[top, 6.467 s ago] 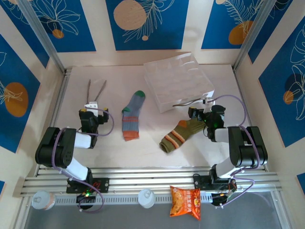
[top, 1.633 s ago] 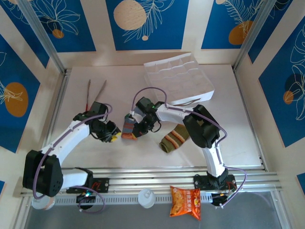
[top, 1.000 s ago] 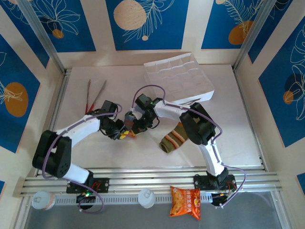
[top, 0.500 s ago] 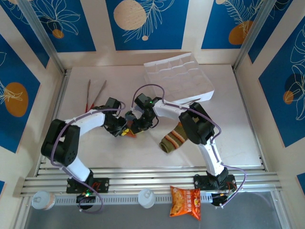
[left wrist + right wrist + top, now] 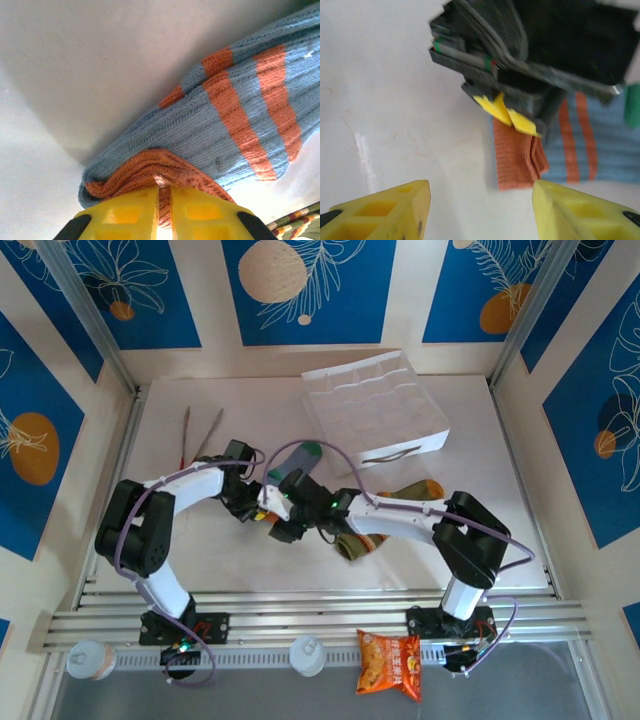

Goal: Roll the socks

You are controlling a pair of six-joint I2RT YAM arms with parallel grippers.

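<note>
Pale table, centre: grey sock now stretched toward the far edge, no longer bunched; olive sock just beside. Left end effector pinches the orange cuff; right end effector has let go, about half open. Rolling likely must restart.

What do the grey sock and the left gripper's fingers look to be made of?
Grey sock: soft knitted yarn, matte; ribbed stitch rows and fuzz show. Left gripper fingers: probably hard plastic, yellow, smooth, with moulded hollow pockets.
</note>
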